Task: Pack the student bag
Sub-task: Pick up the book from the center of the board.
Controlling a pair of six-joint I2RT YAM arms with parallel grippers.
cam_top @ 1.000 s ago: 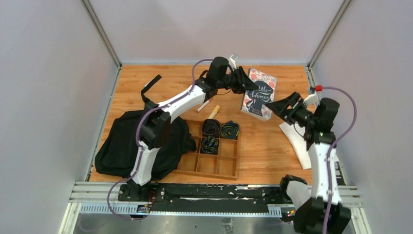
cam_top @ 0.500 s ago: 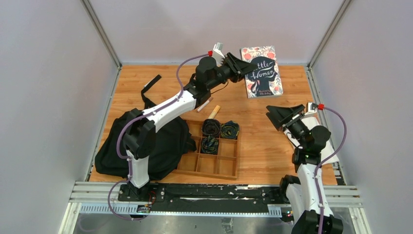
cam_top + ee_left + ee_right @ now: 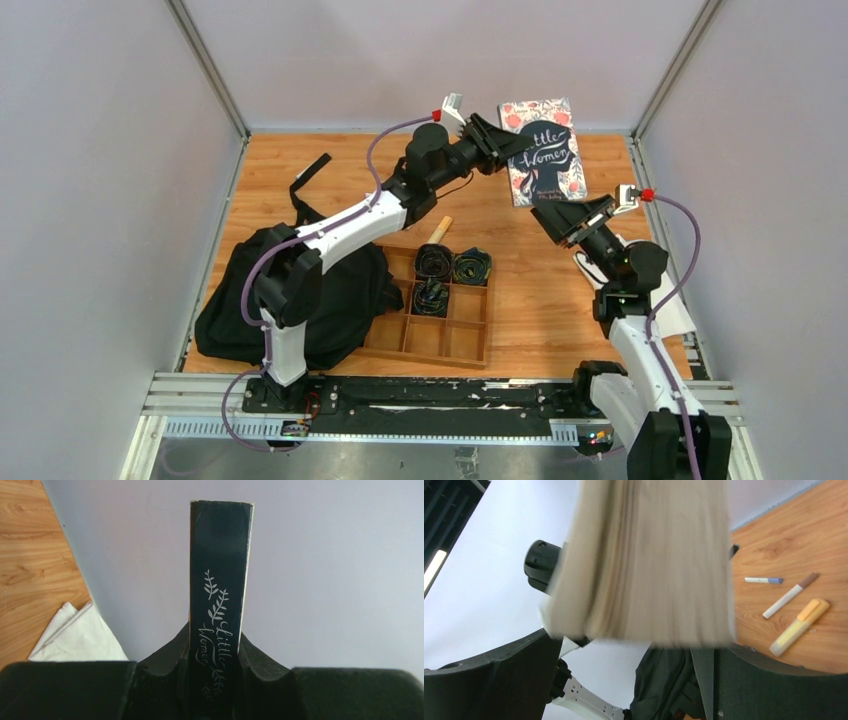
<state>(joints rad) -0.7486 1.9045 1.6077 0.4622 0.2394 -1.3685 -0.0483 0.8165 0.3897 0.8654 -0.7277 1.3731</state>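
Since half a second ago, our right gripper (image 3: pixel 572 215) has risen toward the book (image 3: pixel 545 150) and now sits just below its lower edge, while the book has hardly shifted. We hold that book up in the air at the far side of the table (image 3: pixel 540 300), with the left gripper (image 3: pixel 512 150) clamped on its dark spine. The right gripper's jaws stand wide apart. From the right wrist we see the book's page edges, blurred, just ahead of them, and we cannot tell whether they touch. The black backpack (image 3: pixel 240 305) lies slumped on the near left of the table, touching the left side of the wooden tray (image 3: pixel 470 335). A yellow highlighter (image 3: pixel 440 229) lies just beyond the tray, and a white cloth (image 3: pixel 80 637) lies on the table's right side.
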